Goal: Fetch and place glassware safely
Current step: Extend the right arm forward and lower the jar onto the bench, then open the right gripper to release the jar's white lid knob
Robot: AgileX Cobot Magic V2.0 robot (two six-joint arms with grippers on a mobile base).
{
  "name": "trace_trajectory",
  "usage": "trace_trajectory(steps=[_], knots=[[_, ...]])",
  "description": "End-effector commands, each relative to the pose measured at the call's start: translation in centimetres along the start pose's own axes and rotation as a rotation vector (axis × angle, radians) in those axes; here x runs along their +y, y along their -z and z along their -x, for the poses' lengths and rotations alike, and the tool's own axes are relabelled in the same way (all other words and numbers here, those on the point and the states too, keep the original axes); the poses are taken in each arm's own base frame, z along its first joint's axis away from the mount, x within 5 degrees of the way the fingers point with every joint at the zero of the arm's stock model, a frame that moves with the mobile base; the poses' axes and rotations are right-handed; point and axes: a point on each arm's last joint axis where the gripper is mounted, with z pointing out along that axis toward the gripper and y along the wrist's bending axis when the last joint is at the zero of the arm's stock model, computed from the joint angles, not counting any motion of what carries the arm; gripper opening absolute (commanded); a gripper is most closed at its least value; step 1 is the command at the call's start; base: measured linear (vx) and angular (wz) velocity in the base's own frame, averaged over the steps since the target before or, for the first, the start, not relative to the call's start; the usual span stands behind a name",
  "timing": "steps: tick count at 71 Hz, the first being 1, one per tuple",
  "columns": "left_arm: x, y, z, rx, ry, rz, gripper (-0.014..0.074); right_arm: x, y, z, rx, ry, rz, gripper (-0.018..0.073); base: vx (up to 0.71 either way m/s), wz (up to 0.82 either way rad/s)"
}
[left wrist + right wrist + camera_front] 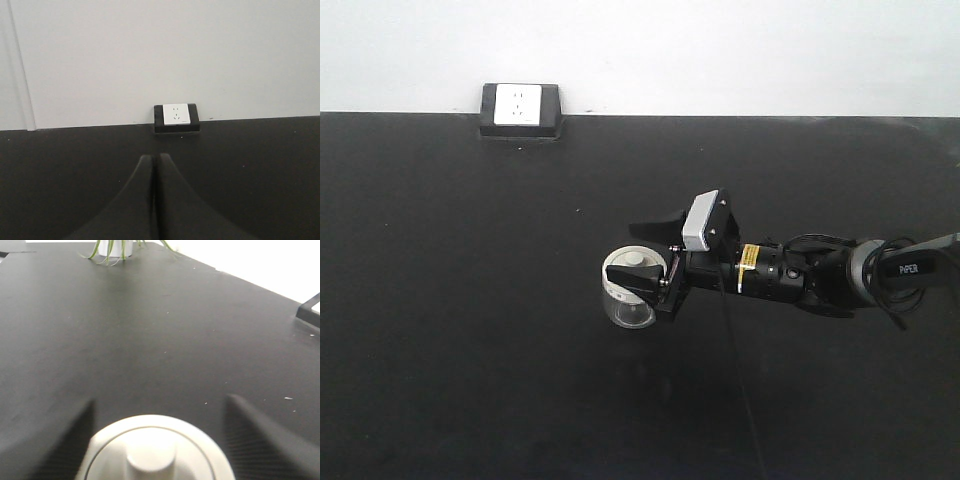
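Note:
The glass jar [630,292] with a cream-white knobbed lid [152,452] stands on the black table [470,300]. My right gripper [623,250] reaches in from the right and is open, one finger on each side of the jar. In the right wrist view the gripper [161,402] has the lid low between its two dark fingers [260,435], about centred. My left gripper [155,159] is shut and empty, low over the table and facing the wall. It does not show in the front view.
A white power socket in a black frame [520,108] sits at the table's far edge against the white wall, also in the left wrist view [176,116]. A potted plant [115,247] stands at the table's far end in the right wrist view.

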Motion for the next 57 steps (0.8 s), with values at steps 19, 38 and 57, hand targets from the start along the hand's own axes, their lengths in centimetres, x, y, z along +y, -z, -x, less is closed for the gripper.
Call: trace_trajectory(steps=[19, 38, 57], knots=[[0.0, 0.0, 1.4, -0.083, 0.017, -0.007, -0.0007, -0.4, 1.0, 6.0, -0.164, 0.095, -0.027, 0.0613, 0.0, 0.0], [0.0, 0.0, 1.4, -0.083, 0.017, -0.007, -0.0007, -0.2, 2.3, 10.6, -0.147, 0.082, -0.1, 0.0496, 0.0, 0.0], [0.0, 0.0, 1.4, -0.083, 0.017, -0.007, -0.0007, 0.6, 4.9, 16.4, -0.139, 0.038, -0.236, 0.0288, 0.0, 0.0]])
